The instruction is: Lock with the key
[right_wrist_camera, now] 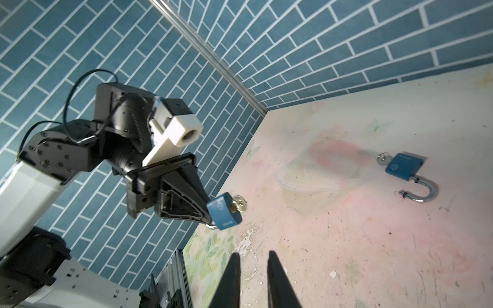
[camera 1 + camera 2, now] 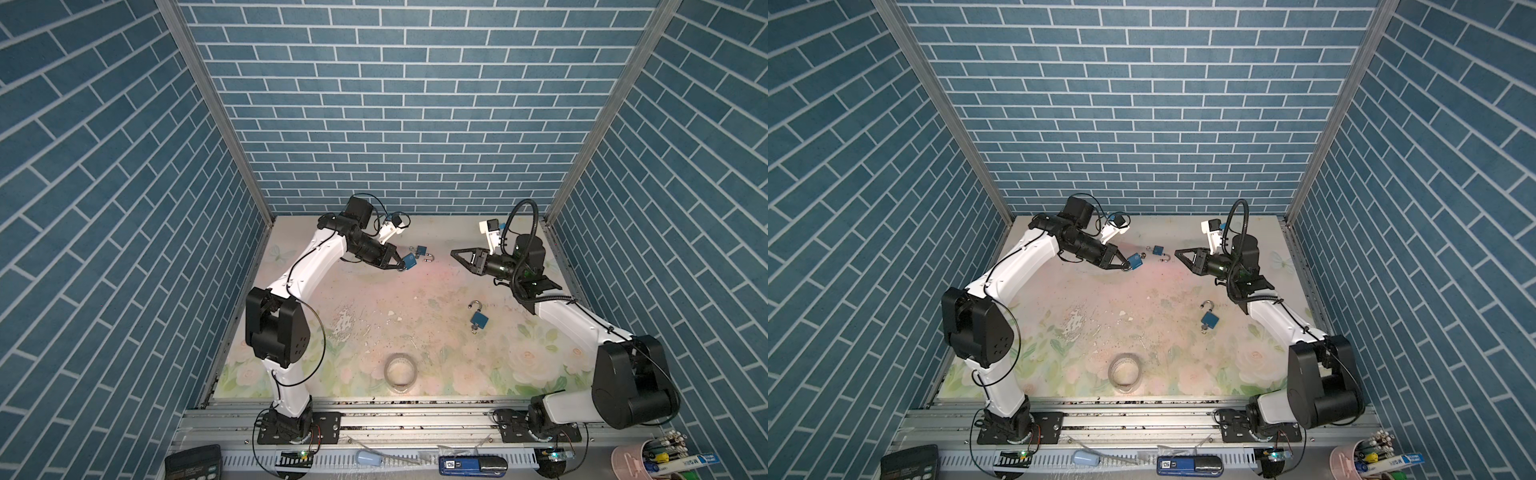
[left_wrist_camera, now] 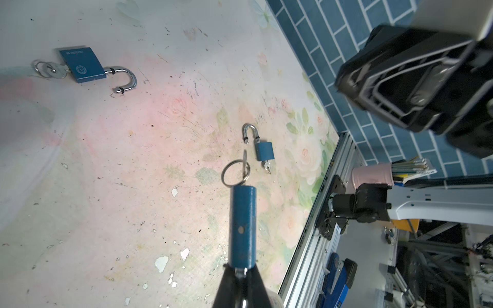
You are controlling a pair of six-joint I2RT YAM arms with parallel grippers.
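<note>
Right wrist: we are clamping blue metal padlock [image 1: 224,212] in left gripper [image 1: 210,217], silver key [image 1: 238,204] facing narrowly parted, empty right gripper [image 1: 253,254]

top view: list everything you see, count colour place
padlocks: 3, blue; held padlock in left pincer, back padlock lying back centre, right padlock lying right, both lying shackles open
keys: 3, silver, one in each padlock
tape roll: 1, grey, table front centre
calculator: 1, black, front ledge left
boxy tool: 1, blue, ledge centre
cup of pens: 1, pink, ledge right
left pincer: 1, black, shut on held padlock
right pincer: 1, black, open, empty
</note>
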